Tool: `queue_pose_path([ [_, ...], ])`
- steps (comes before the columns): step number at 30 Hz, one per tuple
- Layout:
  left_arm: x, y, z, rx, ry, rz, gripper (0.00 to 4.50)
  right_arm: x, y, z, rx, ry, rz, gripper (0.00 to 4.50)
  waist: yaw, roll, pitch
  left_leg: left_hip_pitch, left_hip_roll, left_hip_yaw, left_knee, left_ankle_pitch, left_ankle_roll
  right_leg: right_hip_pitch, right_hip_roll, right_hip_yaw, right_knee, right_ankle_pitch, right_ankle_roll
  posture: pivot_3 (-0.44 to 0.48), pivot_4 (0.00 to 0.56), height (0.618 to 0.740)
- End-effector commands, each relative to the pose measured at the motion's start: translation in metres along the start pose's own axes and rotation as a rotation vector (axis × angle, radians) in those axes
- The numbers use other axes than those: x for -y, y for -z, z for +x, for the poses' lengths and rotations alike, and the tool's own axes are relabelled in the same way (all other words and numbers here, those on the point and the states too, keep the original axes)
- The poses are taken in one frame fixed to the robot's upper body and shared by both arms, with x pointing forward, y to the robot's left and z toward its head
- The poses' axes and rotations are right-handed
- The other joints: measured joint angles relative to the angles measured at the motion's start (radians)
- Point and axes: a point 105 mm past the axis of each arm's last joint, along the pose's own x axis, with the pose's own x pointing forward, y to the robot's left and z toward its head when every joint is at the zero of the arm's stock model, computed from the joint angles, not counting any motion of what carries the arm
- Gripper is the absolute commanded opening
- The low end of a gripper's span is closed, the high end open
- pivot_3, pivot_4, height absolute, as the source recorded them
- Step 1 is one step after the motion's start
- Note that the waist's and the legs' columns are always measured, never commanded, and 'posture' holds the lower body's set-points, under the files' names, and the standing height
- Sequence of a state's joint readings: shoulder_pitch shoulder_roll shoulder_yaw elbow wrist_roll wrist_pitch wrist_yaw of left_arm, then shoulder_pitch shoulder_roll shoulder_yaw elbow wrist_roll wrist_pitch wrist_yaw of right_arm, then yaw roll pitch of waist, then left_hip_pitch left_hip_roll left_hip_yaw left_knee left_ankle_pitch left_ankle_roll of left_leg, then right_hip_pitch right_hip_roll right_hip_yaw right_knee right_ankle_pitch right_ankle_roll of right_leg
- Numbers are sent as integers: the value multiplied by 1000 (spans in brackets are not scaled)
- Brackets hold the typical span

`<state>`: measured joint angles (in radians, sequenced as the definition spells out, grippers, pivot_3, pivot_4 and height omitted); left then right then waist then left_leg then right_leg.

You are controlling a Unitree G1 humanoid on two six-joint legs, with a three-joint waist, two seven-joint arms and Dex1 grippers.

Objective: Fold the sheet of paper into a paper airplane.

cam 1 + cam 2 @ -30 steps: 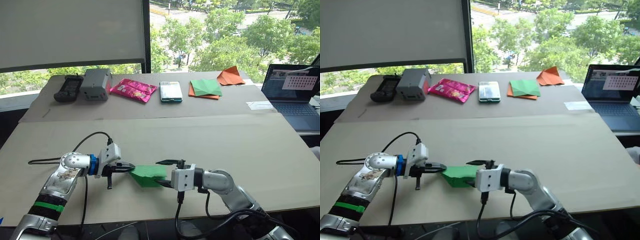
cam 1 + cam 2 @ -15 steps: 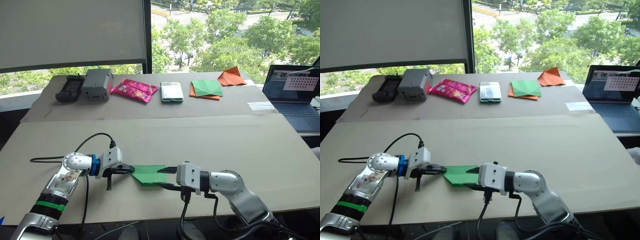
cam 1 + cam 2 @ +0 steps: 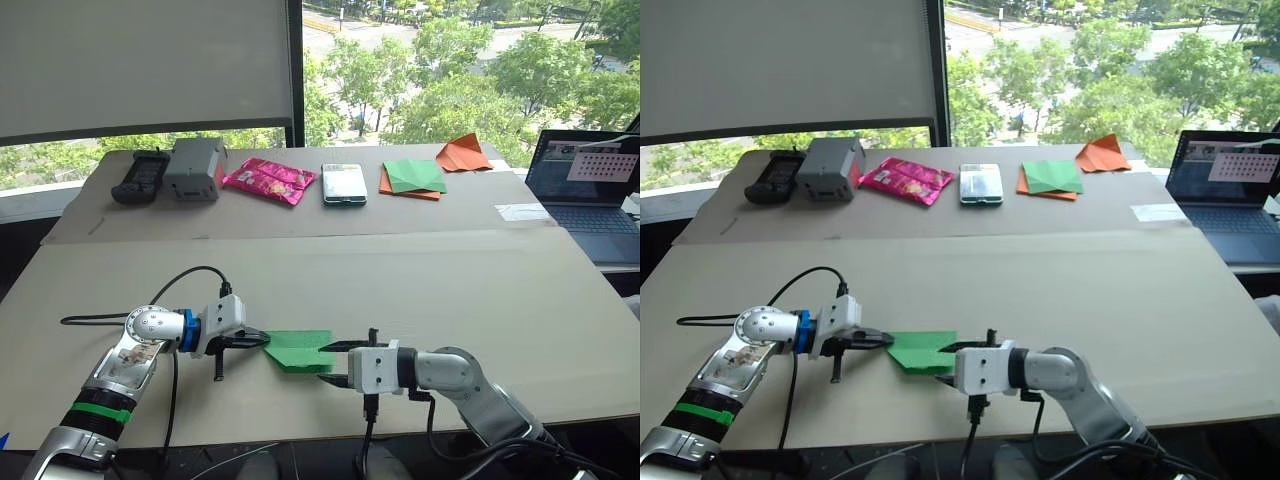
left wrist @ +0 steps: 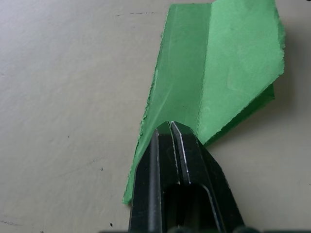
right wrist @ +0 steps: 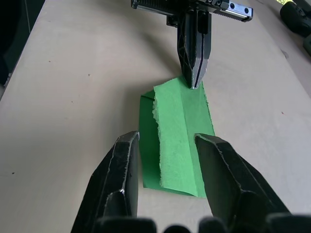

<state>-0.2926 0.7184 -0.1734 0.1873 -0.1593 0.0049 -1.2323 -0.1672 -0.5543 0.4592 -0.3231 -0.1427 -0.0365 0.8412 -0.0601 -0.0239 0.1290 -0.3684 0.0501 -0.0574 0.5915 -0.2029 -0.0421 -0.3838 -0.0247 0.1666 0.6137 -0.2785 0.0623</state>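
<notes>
A pale tan table (image 3: 480, 290) stands before a window (image 3: 450, 60) showing sunlit green trees (image 3: 470, 80), a white roller blind (image 3: 140, 60) half lowered.

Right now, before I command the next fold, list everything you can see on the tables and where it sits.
sheet of paper: one, bright green, partly folded, near edge of the front table.
black handheld device: one, far table, far left.
grey box: one, beside it.
pink packet: one, far table, centre-left.
clear-lidded plastic box: one, centre.
green-and-orange paper stack: one, right of the plastic box.
orange folded paper: one, behind the stack.
laptop: one, open, far right.
left gripper: shut on the sheet's left tip.
right gripper: open, astride the sheet's right end.
</notes>
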Motion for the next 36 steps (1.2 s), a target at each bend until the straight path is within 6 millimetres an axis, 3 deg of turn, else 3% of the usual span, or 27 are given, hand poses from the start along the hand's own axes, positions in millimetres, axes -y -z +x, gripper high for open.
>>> queue_pose_path([
  [1, 4, 0, 1, -6, 12, -2, 0, -1, -4, 2, 22, 5, -54, 2934, 0, 0, 0, 0, 0, 0, 0, 0, 0, 0, 0, 0, 0, 0, 0, 0, 150, 740],
  [11, 6, -1, 0, -11, 16, -1, 0, 11, 3, 5, 19, 93, -17, 2934, 0, 0, 0, 0, 0, 0, 0, 0, 0, 0, 0, 0, 0, 0, 0, 0, 150, 740],
  [12, 6, -1, 0, -11, 17, -1, 0, 12, 2, 5, 20, 92, -15, 2406, 0, 0, 0, 0, 0, 0, 0, 0, 0, 0, 0, 0, 0, 0, 0, 0, 150, 740],
  [19, 5, -2, 0, -9, 14, 1, 0, 10, 5, 6, 13, 86, -19, 48, 0, 0, 0, 0, 0, 0, 0, 0, 0, 1, 0, 0, 0, 0, 0, 0, 150, 740],
  [25, 4, -2, 0, -11, 8, 5, 0, 11, 1, 9, 23, 58, -10, 20, -1, 0, 0, 0, 0, 0, 0, 0, 0, 1, 0, 0, 0, 0, 0, 0, 150, 740],
  [32, 5, -2, 0, -11, 8, 5, 0, 17, -2, 15, 13, -133, 128, 20, -7, 0, 0, 0, 0, 0, 0, 0, 0, 1, 0, 0, 1, 0, 0, 0, 150, 740],
  [36, 7, -3, 3, -7, 14, 5, 0, 37, 3, 19, -42, -202, 248, 20, -8, 1, 0, 0, 0, 0, 0, 0, 1, 5, 0, 0, 2, 1, 0, 0, 150, 740],
])
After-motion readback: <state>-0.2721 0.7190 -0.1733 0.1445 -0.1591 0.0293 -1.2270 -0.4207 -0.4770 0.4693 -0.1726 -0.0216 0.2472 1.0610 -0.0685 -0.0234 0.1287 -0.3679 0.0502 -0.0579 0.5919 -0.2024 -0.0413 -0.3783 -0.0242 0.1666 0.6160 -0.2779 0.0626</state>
